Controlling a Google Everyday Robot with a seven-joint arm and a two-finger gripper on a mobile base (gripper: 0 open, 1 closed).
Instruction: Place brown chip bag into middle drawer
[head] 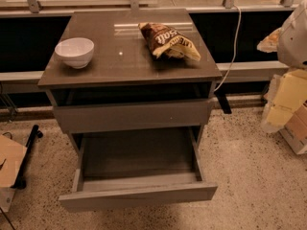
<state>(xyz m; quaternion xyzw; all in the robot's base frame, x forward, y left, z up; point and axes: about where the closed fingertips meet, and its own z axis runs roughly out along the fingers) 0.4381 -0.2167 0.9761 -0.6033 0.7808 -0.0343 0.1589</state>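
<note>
Pre-grasp: brown chip bag (pixel 169 41) sat on table (pixel 120 67), middle drawer (pixel 139 196) open; gripper (pixel 293 35) far right, fully open. Next: reach bag.

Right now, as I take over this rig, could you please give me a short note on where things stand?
The gripper is at the far right of the view, fully open.
The brown chip bag lies free on the cabinet top, towards the back right, with nothing touching it. A white bowl stands on the left side of the same top.
The middle drawer is pulled well out and its grey inside shows nothing in it. The drawer front above sits further in.
Done: the drawer is open.
Left: grasp the bag, carry it down into the open drawer, and release it.
</note>
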